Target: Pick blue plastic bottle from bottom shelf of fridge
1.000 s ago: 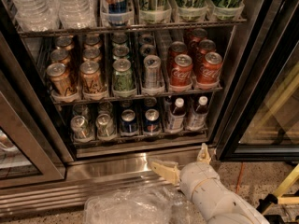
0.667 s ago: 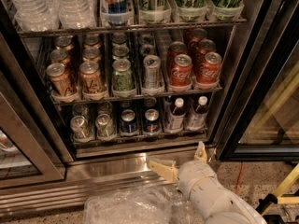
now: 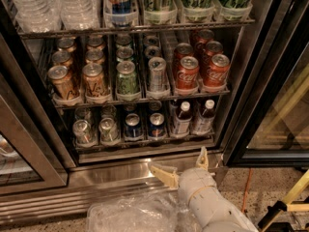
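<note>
The jaws of the pale two-finger gripper (image 3: 182,166) are spread wide and hold nothing. The gripper sits in the lower centre of the frame, in front of the ribbed steel base of the tall stainless steel fridge (image 3: 96,185), lower in the picture than the racks. Almost straight up in the frame from the gap between the jaws stands the small blue plastic bottle (image 3: 182,120) with a white screw cap and a blue-and-white label. It is at the front of the dark wire bottom shelf (image 3: 145,143), in the second lane from the right, and it is apart from the jaws. Its long axis is upright, with the cap at the top. I judge that the jaws must travel up the frame, into the fridge, and close on the body from its two sides. Just beside it at the right is a similar white-capped bottle with a darker label (image 3: 204,117), and at the left a short blue can (image 3: 156,125), so the room for each finger looks small.
</note>
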`<state>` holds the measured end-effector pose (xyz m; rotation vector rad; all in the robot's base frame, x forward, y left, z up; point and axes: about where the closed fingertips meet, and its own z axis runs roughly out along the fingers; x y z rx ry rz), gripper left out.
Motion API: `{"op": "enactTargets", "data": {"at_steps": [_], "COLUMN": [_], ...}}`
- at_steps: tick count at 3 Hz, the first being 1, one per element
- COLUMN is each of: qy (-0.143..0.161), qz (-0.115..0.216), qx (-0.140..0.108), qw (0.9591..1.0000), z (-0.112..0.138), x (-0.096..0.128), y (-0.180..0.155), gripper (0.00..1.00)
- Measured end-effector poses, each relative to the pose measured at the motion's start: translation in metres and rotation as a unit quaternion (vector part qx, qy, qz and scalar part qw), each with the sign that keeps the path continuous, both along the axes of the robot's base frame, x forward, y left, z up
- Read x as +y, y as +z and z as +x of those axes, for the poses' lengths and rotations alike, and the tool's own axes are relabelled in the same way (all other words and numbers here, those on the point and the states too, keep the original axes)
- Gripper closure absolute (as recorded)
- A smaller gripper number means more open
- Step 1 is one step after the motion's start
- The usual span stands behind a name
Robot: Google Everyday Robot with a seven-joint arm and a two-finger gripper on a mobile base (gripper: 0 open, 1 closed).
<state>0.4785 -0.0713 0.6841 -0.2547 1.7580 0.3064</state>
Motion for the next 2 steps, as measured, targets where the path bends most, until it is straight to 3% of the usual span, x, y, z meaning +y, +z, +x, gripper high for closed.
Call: {"op": "enactTargets", "data": {"at_steps": [2], "qy": [0.006], "qz": [-0.021], "qx": [-0.048], "qw": [0.9986], "z": [0.023], "x": [0.018], "y": [-0.028], "gripper": [0.00]}}
